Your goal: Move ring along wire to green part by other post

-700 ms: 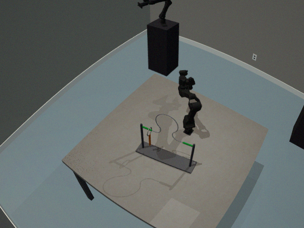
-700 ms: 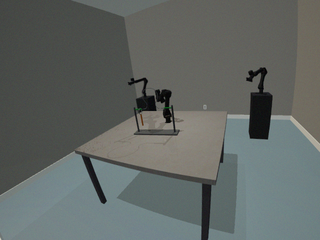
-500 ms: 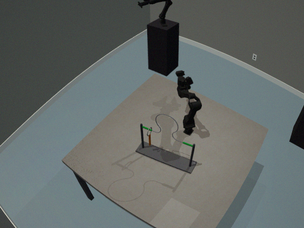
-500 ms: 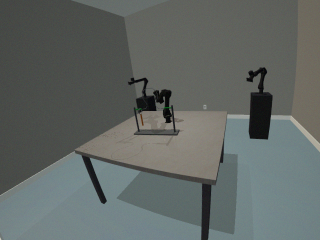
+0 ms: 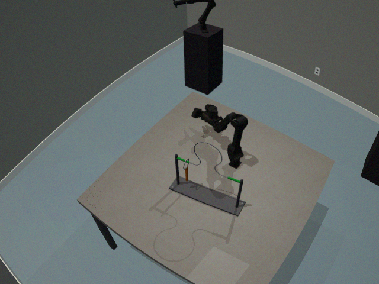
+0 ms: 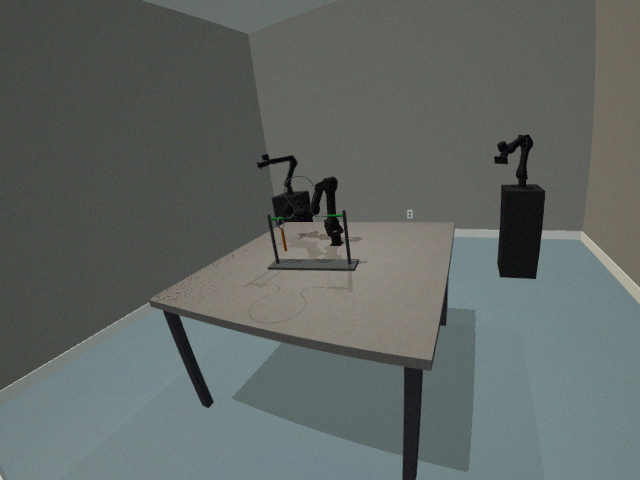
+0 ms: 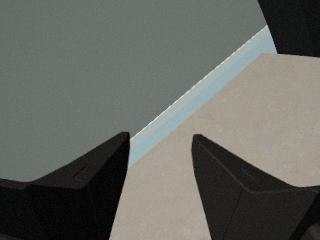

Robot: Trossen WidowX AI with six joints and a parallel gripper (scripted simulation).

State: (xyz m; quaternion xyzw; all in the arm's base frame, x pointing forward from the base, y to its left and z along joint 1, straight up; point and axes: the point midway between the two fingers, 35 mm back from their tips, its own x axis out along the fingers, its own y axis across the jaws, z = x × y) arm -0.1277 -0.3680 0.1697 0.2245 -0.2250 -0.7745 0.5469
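The ring [image 5: 183, 167] hangs around the wire at the inner end of the left green part [image 5: 180, 159] [image 6: 273, 219], near the left post [image 5: 177, 172] [image 6: 274, 245]. Its orange handle [image 5: 186, 174] [image 6: 283, 240] points down, above the base plate. The thin grey wire [image 5: 221, 154] loops up and across to the right green part [image 5: 234, 179] [image 6: 334, 215] at the right post [image 5: 239, 194] [image 6: 346, 240]. My gripper [image 7: 161, 140] is partly open, with nothing between its fingers. In the top view it is behind the wire, away from the handle; in the exterior view it is hard to make out.
The dark base plate [image 5: 211, 196] [image 6: 312, 265] carries both posts on the table [image 5: 137, 189] [image 6: 382, 289]. My arm [image 5: 238, 135] [image 6: 330, 204] stands behind the wire, nearer the right post. Other arms stand on black pedestals [image 5: 202, 61] [image 6: 521, 232] away from the table.
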